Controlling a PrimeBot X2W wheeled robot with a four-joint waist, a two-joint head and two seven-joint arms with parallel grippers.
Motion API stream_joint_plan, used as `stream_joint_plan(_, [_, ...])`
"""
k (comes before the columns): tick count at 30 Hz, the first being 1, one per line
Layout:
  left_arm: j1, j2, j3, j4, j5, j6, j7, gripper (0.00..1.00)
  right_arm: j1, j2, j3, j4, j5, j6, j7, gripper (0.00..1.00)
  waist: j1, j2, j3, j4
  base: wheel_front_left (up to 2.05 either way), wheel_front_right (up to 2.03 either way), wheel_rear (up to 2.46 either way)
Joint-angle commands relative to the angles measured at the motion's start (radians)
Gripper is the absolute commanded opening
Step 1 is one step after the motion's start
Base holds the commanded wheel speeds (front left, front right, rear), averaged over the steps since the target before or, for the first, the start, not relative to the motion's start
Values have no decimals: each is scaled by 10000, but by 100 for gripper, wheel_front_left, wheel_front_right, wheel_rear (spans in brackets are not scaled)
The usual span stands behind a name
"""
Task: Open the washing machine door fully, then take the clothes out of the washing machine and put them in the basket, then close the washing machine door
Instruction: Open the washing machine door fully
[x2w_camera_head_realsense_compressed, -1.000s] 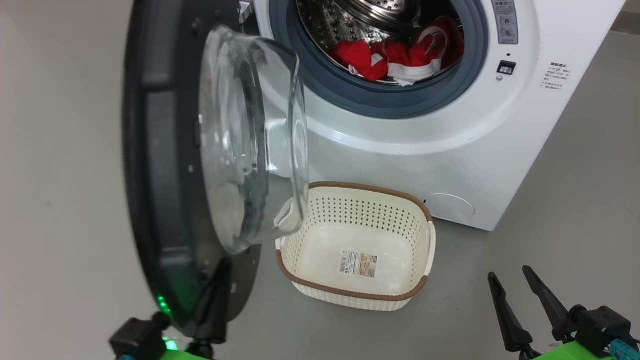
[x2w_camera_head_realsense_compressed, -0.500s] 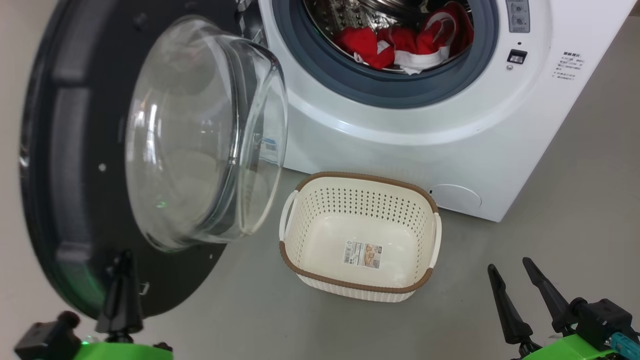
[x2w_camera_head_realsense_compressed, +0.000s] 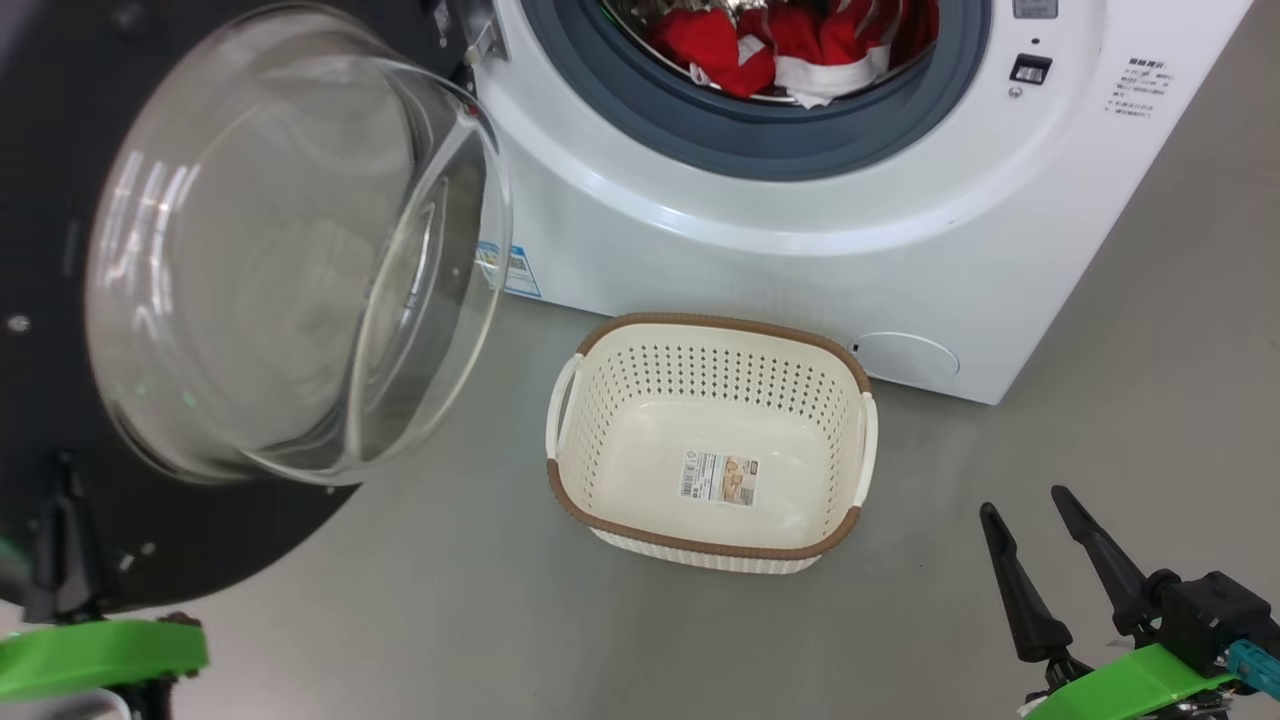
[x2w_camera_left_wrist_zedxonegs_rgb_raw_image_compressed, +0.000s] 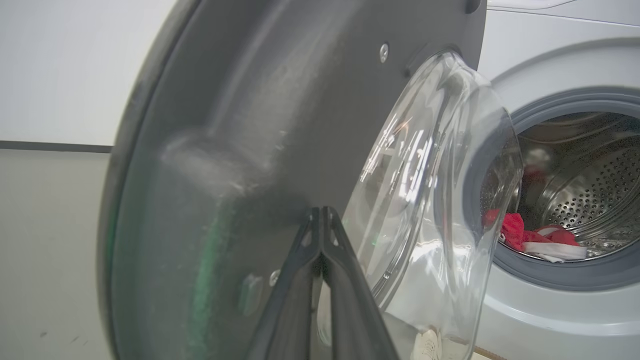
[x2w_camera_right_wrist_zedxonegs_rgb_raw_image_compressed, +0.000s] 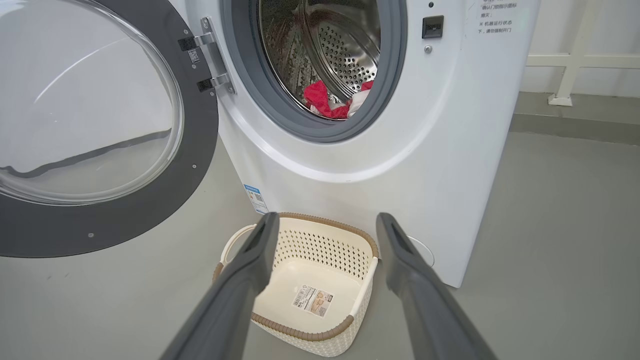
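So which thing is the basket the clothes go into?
Find the big white washing machine. On the floor just before it sits the basket. It alone is cream with punched holes, a brown rim and a paper sticker inside.

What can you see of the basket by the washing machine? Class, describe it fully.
The basket is small, rectangular with rounded corners, cream-white perforated plastic, with a brown woven-look rim and two white side handles. It stands upright and empty on the grey floor, close before the washing machine; whether they touch is unclear. A paper sticker lies on its bottom.
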Motion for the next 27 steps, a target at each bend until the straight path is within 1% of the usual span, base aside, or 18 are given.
stream_joint_plan(1, [-454,332,667,-139,166,1,-61,0,-335,-218,185,-249,-37,63,-91,100,0,0,126,-56,0,0,0])
stream_joint_plan(6, [-951,338,1389,197,534,-91,-61,0,-401,-295,145,-257,-50,63,-91,100,0,0,282,-102,0,0,0])
stream_joint_plan(11, [-1413,467,1789,625,836,-134,-61,0,-471,-342,147,-281,-74,63,-91,100,0,0,433,-148,0,0,0])
stream_joint_plan(22, [-2266,1248,2322,1812,902,-147,-61,0,-605,-428,219,-300,-105,63,-91,100,0,0,683,-310,0,0,0])
stream_joint_plan(27, [-2423,1411,2488,2048,951,-148,-61,0,-616,-444,209,-326,-117,63,-91,100,0,0,731,-377,0,0,0])
